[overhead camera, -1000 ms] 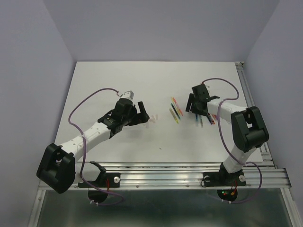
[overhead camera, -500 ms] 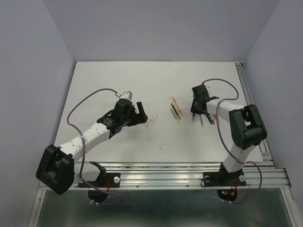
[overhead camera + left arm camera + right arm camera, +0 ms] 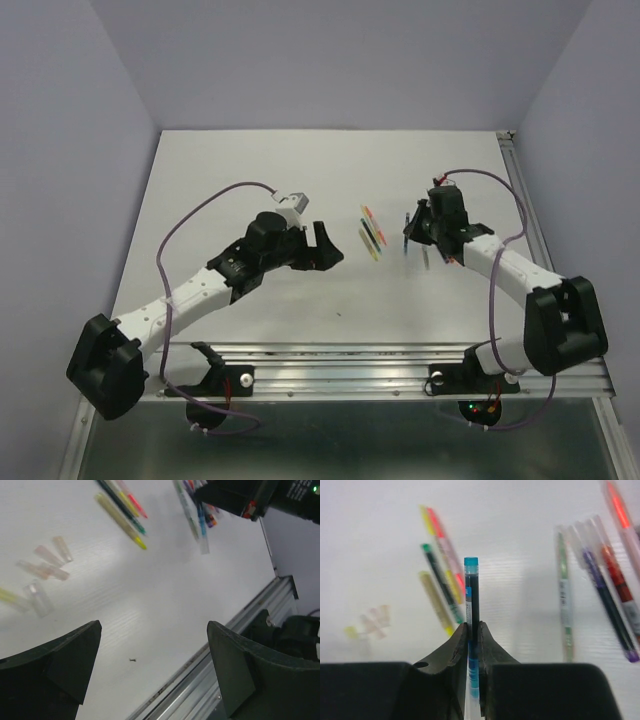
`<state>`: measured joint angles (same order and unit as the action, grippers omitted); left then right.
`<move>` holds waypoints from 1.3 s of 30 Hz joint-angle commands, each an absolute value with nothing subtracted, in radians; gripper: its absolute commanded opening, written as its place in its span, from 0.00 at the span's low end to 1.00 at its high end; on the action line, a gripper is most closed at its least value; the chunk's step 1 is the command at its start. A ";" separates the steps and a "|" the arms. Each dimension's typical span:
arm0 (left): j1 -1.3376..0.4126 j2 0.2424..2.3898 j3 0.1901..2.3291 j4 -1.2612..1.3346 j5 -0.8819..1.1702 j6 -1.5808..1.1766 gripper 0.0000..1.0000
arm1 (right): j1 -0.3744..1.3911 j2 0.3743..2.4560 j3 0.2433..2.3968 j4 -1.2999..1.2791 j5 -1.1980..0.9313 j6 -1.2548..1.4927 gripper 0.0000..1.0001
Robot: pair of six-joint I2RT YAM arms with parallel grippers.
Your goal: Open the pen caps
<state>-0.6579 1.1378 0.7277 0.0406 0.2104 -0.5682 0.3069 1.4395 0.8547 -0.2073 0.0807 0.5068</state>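
My right gripper is shut on a blue pen that lies about level between its fingers, blue end cap pointing away from me, lifted off the table. A pale translucent end of it shows low between the fingers. In the top view this gripper hangs between two groups of pens. My left gripper is open and holds nothing. It hovers over the table near several loose pen caps, pale pink tubes lying at the left of the left wrist view. In the top view the left gripper hides those caps.
Yellow, green and pink pens lie loose between the arms. Green, purple and red pens lie to the right. A metal rail runs along the white table's near edge. Purple walls surround it.
My right gripper closed on the blue pen and raised it while that arm swung outward. My left arm moved right, over the spot where the caps lie.
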 commanded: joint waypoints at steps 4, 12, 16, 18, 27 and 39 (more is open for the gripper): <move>-0.834 1.259 0.810 0.216 0.282 -0.545 0.99 | 0.368 1.203 0.606 0.293 -0.408 0.762 0.01; -0.910 1.354 0.862 0.236 0.192 -0.564 0.99 | 0.574 1.163 0.574 0.474 -0.252 0.939 0.01; -0.917 1.350 0.845 0.239 0.179 -0.577 0.93 | 0.609 1.173 0.551 0.534 -0.186 1.029 0.01; -0.920 1.338 0.836 0.239 0.169 -0.584 0.88 | 0.627 1.169 0.532 0.546 -0.126 1.049 0.01; -0.930 1.301 0.812 0.224 0.141 -0.597 0.70 | 0.670 1.098 0.491 0.512 0.069 1.081 0.01; -0.933 1.292 0.811 0.196 0.130 -0.591 0.55 | 0.680 1.084 0.483 0.503 0.115 1.075 0.01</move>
<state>-0.9260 1.3228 0.8173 0.1822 0.1406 -0.5999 0.6636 1.0756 0.4923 0.4763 0.0841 1.0801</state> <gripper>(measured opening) 0.570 0.132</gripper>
